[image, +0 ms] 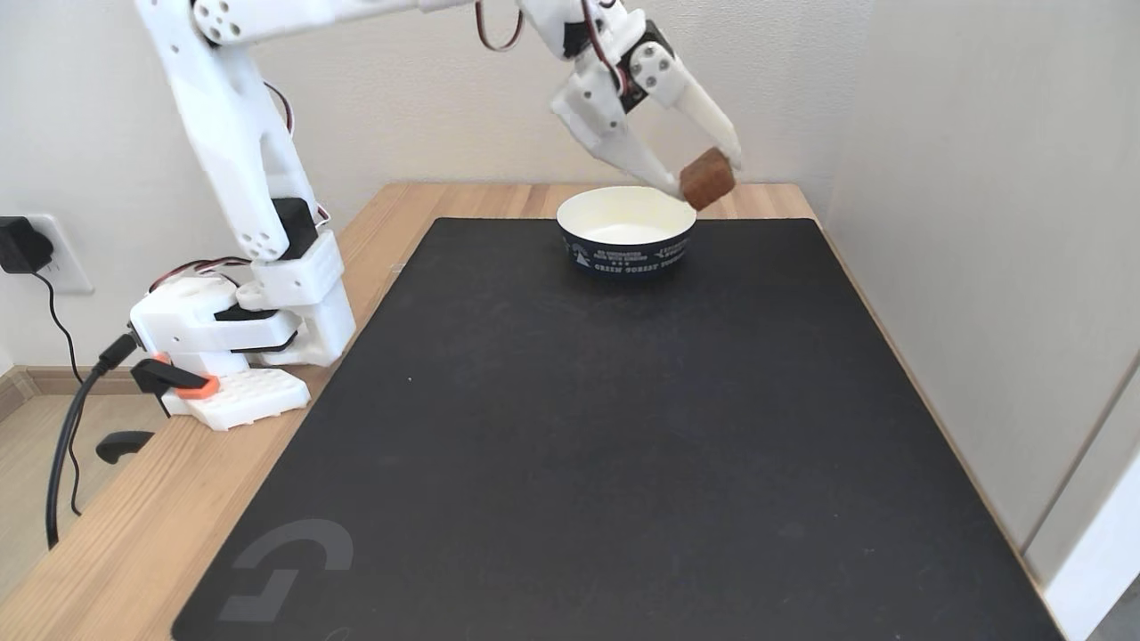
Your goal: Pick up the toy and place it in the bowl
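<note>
1. Your gripper (pixel 708 182) is pinching the toy (pixel 707 178) up in the air, over the right rim of the bowl (pixel 626 254).
2. Letting go now, you are risking a bounce off that rim onto the black mat (pixel 570 427).

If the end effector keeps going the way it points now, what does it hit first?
Probably the bowl: the end effector, shut on the toy, points down-right at its right rim. Depth is unclear; it might pass behind onto the table.

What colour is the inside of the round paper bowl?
Cream-white inside the round paper bowl, navy outside; fixed view.
</note>
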